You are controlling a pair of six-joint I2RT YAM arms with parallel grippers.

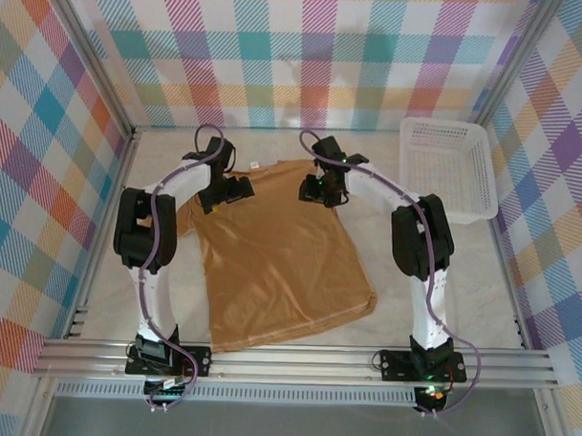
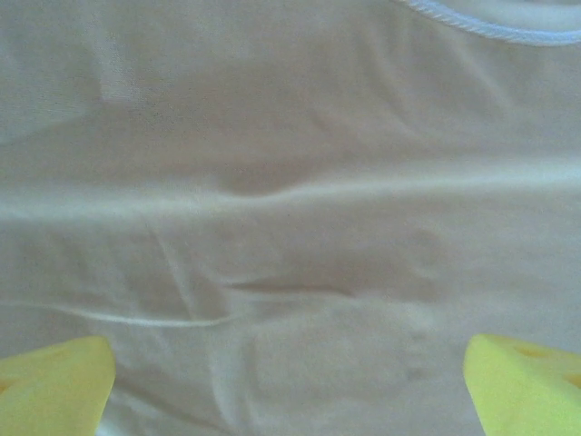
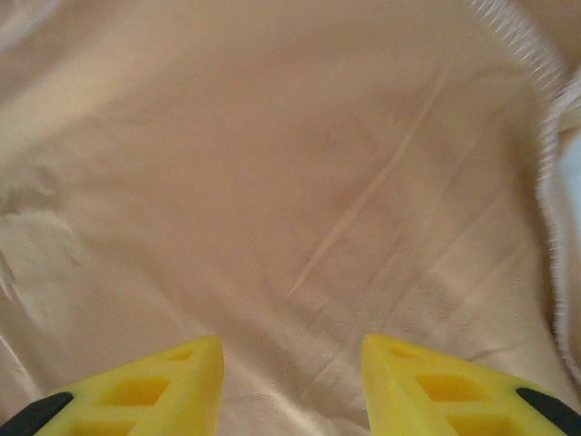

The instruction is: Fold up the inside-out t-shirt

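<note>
Pale table (image 1: 470, 282) inside bright checked walls (image 1: 306, 56). White basket (image 1: 465, 176) at the upper right, well apart from the arms. Tan t-shirt (image 1: 271, 256) flat in the middle of the frame, neck toward the top. Low over its upper left, the left gripper (image 1: 225, 192) (image 2: 286, 354), fingers wide apart. Low over its upper right, the right gripper (image 1: 319, 190) (image 3: 290, 350), fingers partly apart, with cloth under the gap.

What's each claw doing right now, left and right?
Left claw: wide open above the t-shirt, holding nothing.
Right claw: partly open over the t-shirt, nothing visibly gripped.
</note>
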